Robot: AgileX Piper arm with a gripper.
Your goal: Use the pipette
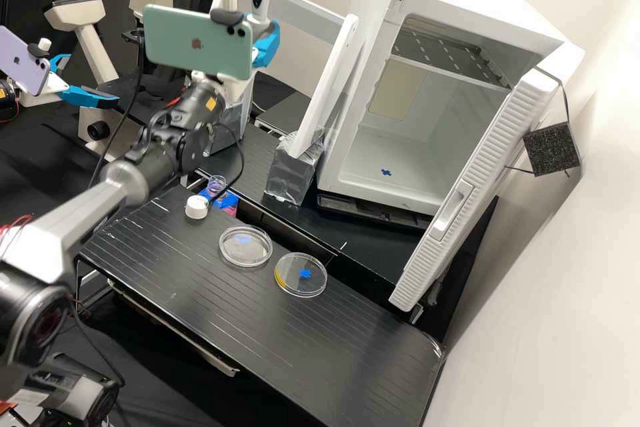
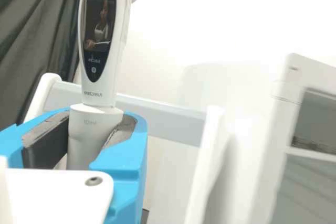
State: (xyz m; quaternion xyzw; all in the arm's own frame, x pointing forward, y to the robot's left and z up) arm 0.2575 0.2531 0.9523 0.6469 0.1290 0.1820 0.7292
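The claw (image 1: 268, 44) is closed around the pipette (image 2: 121, 40), its blue fingers (image 2: 126, 153) on either side of the grey-white lower body. The pipette stands nearly upright, its display above the grip.

In the high view, taking the claw as the clock's centre, the phone (image 1: 160, 33) on the arm sits at 9 o'clock, the microscope (image 1: 77, 13) farther out the same way. A white upright (image 1: 325, 83) leans at 4, with the open cabinet's door (image 1: 477, 193) beyond. The white cap (image 1: 197, 207) lies at 7; two dishes (image 1: 245, 260) rest on the bench (image 1: 220, 307) at 6.
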